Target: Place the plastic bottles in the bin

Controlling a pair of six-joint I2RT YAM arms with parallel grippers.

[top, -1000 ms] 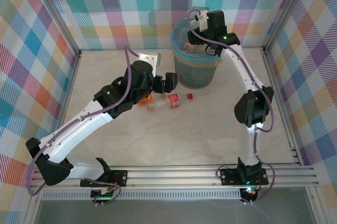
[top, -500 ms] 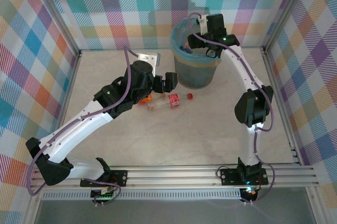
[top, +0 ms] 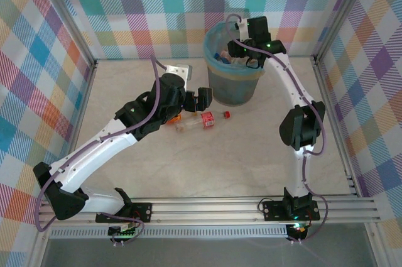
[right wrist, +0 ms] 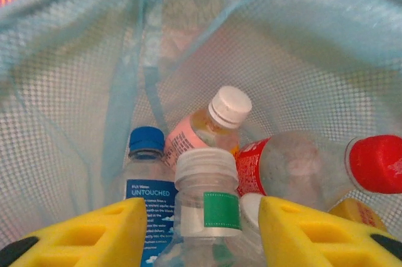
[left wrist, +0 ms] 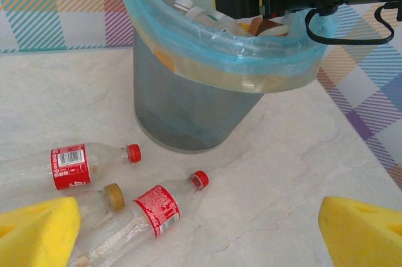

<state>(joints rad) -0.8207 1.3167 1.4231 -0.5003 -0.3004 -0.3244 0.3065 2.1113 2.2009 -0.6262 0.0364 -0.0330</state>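
Three bottles (left wrist: 151, 213) on marble tabletop (left wrist: 282, 154), plaid walls (top: 157, 3); left gripper (left wrist: 198, 220) wide, right gripper (right wrist: 202, 220) half-open.

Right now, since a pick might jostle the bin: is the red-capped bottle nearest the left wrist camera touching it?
Apart. The left wrist view shows bare table between the red-capped bottle and the base of the bin.

The left arm (top: 94, 152) and right arm (top: 286, 81) are white with black joints (top: 301, 127), purple cables (top: 39, 213) and blocky yellow fingers (right wrist: 81, 235).
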